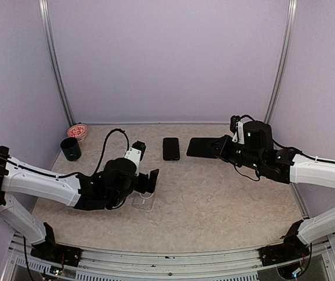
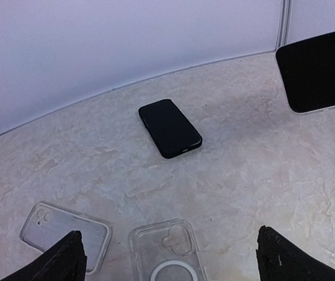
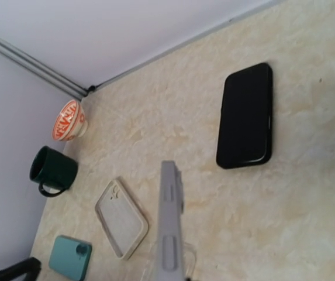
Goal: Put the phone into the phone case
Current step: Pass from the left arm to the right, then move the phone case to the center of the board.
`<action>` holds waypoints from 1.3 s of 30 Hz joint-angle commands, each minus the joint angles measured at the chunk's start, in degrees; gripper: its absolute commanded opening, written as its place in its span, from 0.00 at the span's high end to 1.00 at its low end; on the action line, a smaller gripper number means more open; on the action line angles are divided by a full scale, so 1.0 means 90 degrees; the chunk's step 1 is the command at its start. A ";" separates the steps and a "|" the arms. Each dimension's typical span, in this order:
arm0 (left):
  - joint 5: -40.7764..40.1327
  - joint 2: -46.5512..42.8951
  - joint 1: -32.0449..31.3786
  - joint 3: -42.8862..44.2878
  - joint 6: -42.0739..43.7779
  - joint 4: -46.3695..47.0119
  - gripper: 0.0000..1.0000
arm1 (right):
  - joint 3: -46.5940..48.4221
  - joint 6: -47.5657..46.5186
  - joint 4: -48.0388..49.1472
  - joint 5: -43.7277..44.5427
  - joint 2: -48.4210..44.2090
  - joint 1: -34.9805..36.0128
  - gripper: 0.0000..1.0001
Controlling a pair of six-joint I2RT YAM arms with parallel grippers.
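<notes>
Right under the left wrist lens lies the clear case [image 2: 167, 253], flat on the table [image 2: 261, 175], between the two fingers of the left gripper [image 2: 167, 234], which stands wide and holds nothing. A beige-grey case [image 2: 65, 229] lies just beside it, and a black phone [image 2: 170, 129] lies flat farther out. At the upper right corner the phone [image 2: 319, 70] hangs in the air.

From above, the right gripper [image 1: 218, 146] is clamped on one short end of this phone, and its long axis points toward the left arm. The clear case is well apart from it, on the left arm's side, so I judge the right arm must carry the phone across and down to it.

On the right wrist view I see the phone only edge-on; a mug [image 3: 53, 171], a bowl [image 3: 69, 120] and a teal case [image 3: 69, 257] sit far off.
</notes>
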 commanded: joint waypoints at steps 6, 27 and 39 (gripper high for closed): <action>0.2036 -0.0170 0.0765 -0.0155 -0.2166 -0.1187 0.01 | 0.0054 -0.0192 0.0174 0.0156 -0.0164 -0.0045 1.00; 0.4776 0.0238 0.1856 -0.0572 -0.3274 -0.1227 0.01 | 0.0160 -0.0318 0.0009 0.0196 -0.0163 -0.0048 1.00; 0.4825 0.0168 0.1699 -0.0877 -0.3454 -0.1496 0.01 | 0.0015 -0.0329 0.0161 0.0234 -0.0223 -0.0044 1.00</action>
